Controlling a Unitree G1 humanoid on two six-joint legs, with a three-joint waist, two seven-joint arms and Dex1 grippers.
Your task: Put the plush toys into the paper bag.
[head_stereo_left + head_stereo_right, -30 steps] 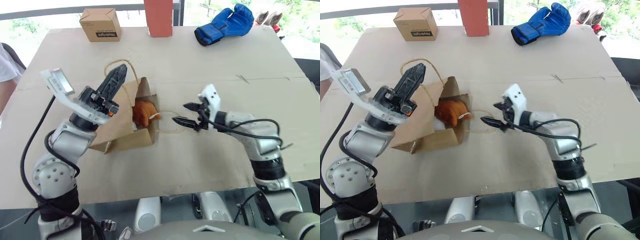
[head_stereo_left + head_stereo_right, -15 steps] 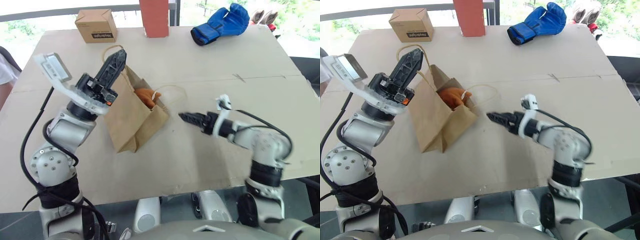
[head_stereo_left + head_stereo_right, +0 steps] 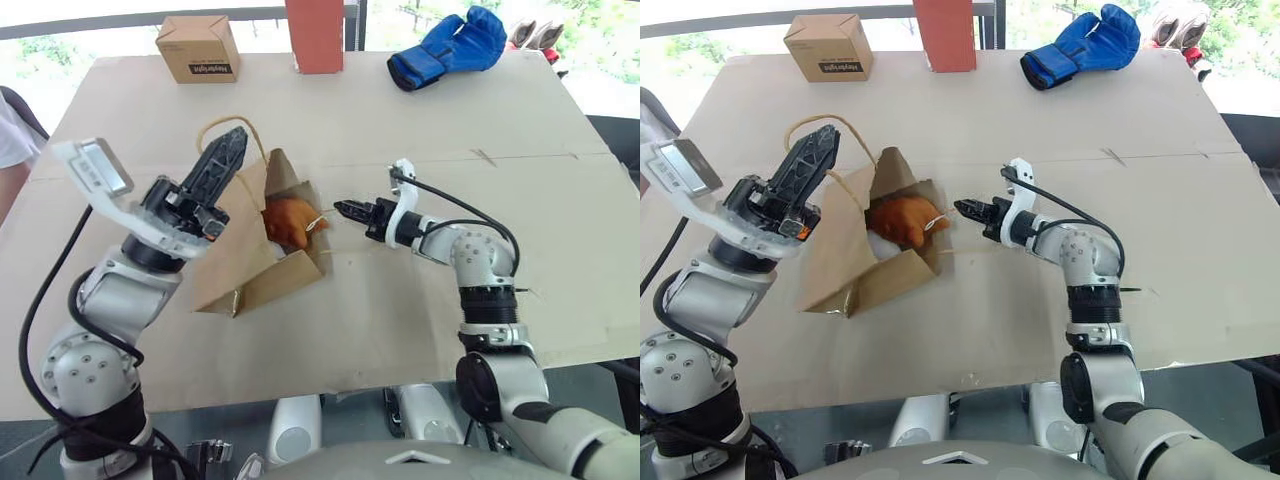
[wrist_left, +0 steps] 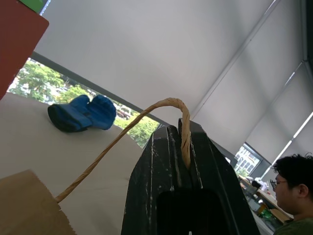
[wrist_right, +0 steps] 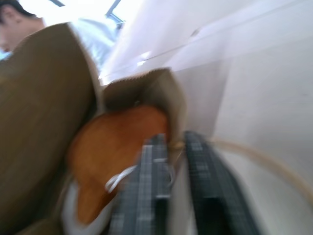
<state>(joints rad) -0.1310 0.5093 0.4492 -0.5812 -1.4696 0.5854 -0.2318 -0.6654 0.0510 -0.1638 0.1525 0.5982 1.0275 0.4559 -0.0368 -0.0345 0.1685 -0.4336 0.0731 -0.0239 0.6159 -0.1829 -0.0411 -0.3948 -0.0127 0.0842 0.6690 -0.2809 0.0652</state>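
While daylight fills the windows, a cardboard-topped table [image 3: 420, 330] bears a creased paper bag [image 3: 255, 270]; left gripper [image 3: 228, 155] pinches its twisted-cord handle [image 3: 215, 127], right gripper [image 3: 345, 209] is slightly open at the mouth beside the orange toy [image 3: 288, 220].

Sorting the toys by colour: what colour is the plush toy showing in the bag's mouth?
Orange-brown plush toy, seen best in the right eye view.

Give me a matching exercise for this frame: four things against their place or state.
1 left gripper
2 orange-brown plush toy
3 blue glove
4 printed cardboard box

a far right of table
b far left of table
c shut on bag handle
d inside the paper bag's mouth

Pairs: 1-c, 2-d, 3-a, 4-b
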